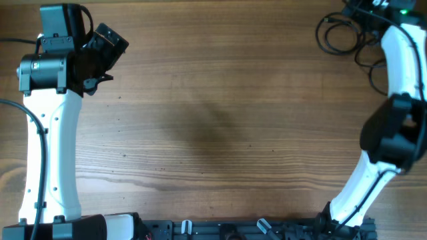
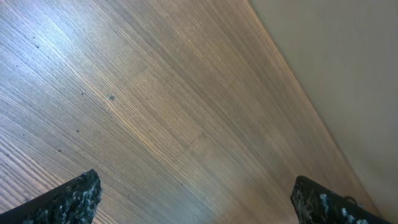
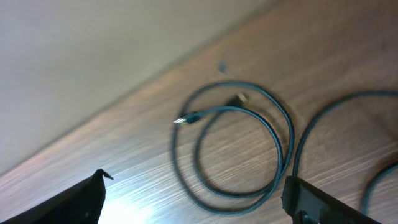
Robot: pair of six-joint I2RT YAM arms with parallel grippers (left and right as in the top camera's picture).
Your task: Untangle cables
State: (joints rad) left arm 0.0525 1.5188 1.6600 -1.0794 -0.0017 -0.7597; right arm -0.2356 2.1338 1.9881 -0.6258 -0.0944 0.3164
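The cables [image 1: 341, 35] lie as loose black loops on the wooden table at the far right corner in the overhead view. In the right wrist view one cable [image 3: 233, 146] forms a coiled loop with two small plug ends near its top, and a second cable [image 3: 317, 134] curves at the right. My right gripper [image 3: 196, 199] is open and empty, hovering over the coiled loop. My left gripper [image 1: 103, 57] is at the far left corner, away from the cables; the left wrist view shows it [image 2: 196, 199] open and empty over bare wood.
The table's far edge [image 2: 298, 81] runs close to both grippers. The right arm [image 1: 400, 80] stretches along the right side, with its own thicker wires near the cables. The left arm [image 1: 50, 133] stands along the left side.
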